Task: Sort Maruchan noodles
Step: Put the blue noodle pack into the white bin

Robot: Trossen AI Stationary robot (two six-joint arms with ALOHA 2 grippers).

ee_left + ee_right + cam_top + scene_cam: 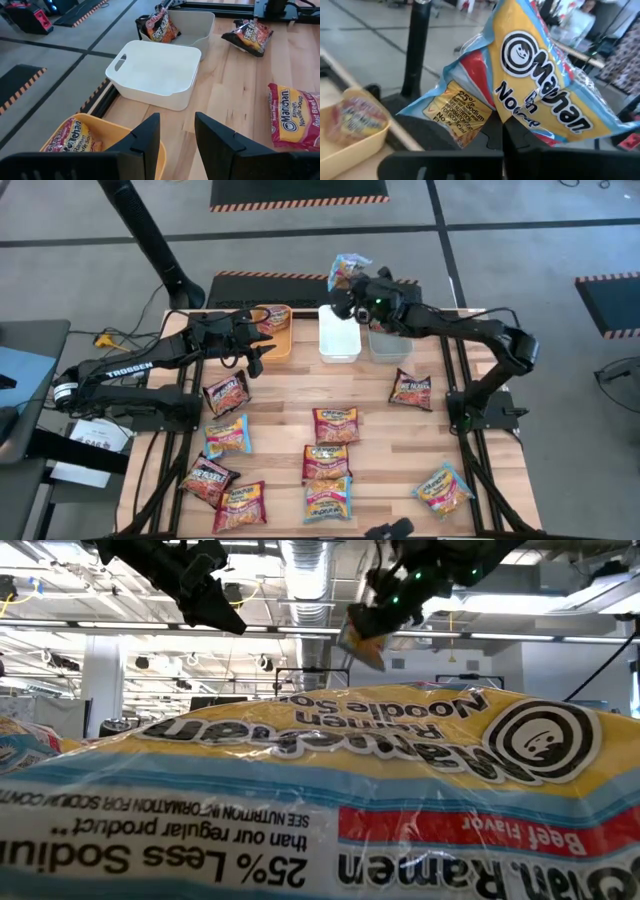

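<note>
You read TROSSEN on the left arm [127, 367] | "25% Less Sodium than our regular product", "Ramen Noodle Soup", "Beef Flavor", upside down, on the near packet [300, 810] | "Maruchan", "25% Less Sodium" on the gripped packet [535, 85] | "Maruchan", "Roast Beef Flavor" on the maroon packet [295, 117].

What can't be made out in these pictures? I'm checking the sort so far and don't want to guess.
- Low view: a blue-yellow packet right at the lens hides the table and bins.
- High view: the grey bin is covered by the right gripper and arm; its contents show only in the left wrist view.
- Right wrist view: the white bin is out of frame.
</note>
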